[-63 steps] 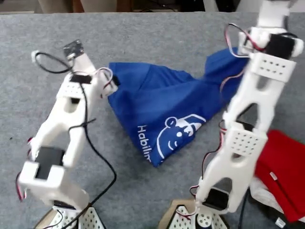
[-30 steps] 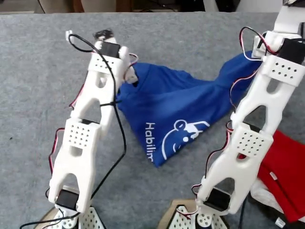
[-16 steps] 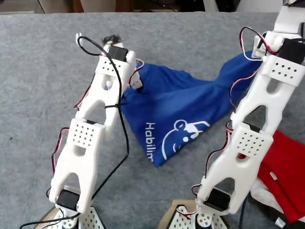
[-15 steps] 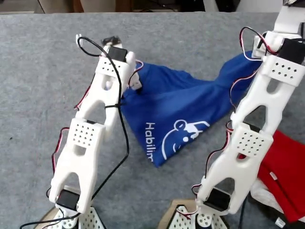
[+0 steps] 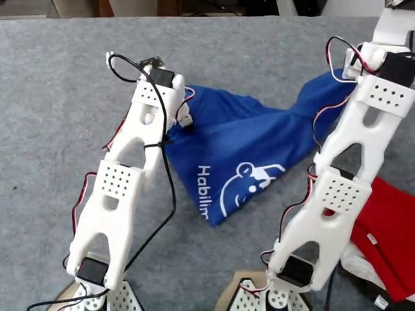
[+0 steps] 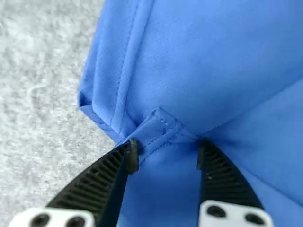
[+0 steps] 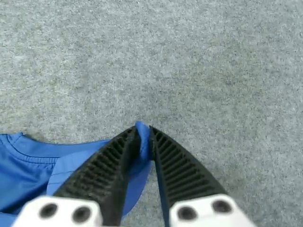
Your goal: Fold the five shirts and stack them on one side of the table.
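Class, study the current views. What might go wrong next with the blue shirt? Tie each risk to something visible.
The left gripper is open around just a small bunched fold of the blue shirt; closing may catch too little cloth and slip. The right gripper is shut on a thin tip of the shirt, so a pull might tug it free. The red shirt lies near that arm and could get dragged.
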